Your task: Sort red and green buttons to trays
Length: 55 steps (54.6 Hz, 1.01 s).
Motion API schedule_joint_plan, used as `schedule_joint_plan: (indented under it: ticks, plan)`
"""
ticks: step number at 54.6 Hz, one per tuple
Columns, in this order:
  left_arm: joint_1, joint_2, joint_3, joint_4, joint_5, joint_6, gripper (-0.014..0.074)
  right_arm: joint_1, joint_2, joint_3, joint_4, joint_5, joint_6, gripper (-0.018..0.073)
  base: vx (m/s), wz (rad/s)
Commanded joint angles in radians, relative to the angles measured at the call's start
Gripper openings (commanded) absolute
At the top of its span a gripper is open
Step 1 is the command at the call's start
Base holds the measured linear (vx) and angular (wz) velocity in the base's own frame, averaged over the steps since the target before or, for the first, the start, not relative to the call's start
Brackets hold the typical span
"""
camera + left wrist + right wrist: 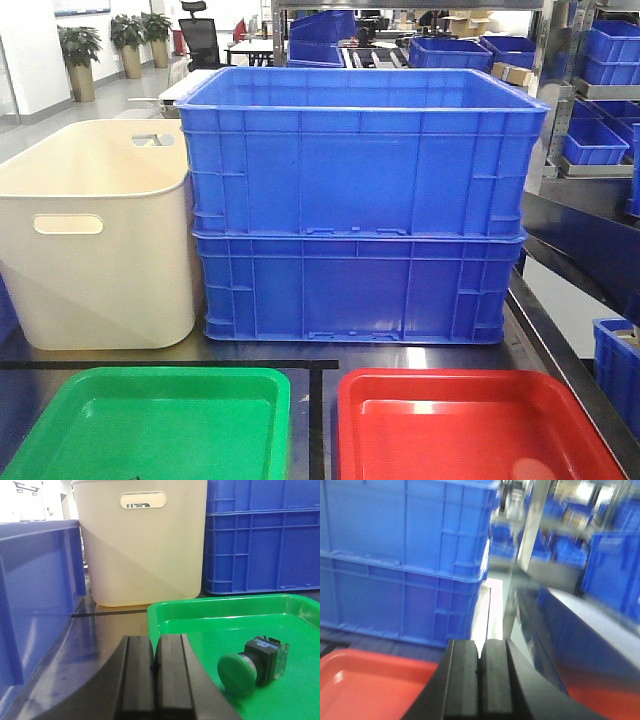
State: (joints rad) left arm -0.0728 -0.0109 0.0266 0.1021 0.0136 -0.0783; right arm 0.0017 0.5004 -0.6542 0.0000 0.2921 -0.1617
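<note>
The green tray and red tray sit side by side at the tabletop's near edge, a narrow gap between them. A green button lies in the green tray, at 3 o'clock of the left claw, fingers pressed together, empty. The right claw, likewise closed, hangs over the red tray's rim.

You've got the right gripper with pads pressed together, empty, above the red tray; stacked blue crates behind; view blurred.
</note>
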Motion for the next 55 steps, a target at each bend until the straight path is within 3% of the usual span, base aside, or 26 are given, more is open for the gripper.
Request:
schedule_joint_plan:
  ticks: [1, 11, 20, 29, 41, 55]
  plan:
    - [-0.001, 0.006, -0.023, -0.005, -0.076, -0.009, -0.0006, -0.005, -0.063, 0.126, -0.063, -0.26, 0.072, -0.0012, 0.0, 0.0]
    - [-0.001, 0.006, -0.023, -0.005, -0.076, -0.008, -0.0006, -0.005, -0.228, 0.333, -0.194, -0.282, 0.297, -0.0012, 0.0, 0.0]
    - [-0.001, 0.006, -0.023, -0.005, -0.076, -0.008, -0.0006, -0.005, -0.393, 0.461, -0.184, -0.276, 0.384, -0.0012, 0.0, 0.0]
    - [-0.001, 0.006, -0.023, -0.005, -0.076, -0.008, -0.0006, -0.005, -0.524, 0.554, -0.184, -0.276, 0.386, -0.0012, 0.0, 0.0]
    - [-0.001, 0.006, -0.023, -0.005, -0.076, -0.008, -0.0006, -0.005, -0.523, 0.7, -0.184, -0.33, 0.386, -0.0011, 0.0, 0.0]
    - [-0.001, 0.006, -0.023, -0.005, -0.076, -0.008, -0.0006, -0.005, -0.523, 0.698, -0.191, -0.279, 0.386, -0.0009, 0.0, 0.0]
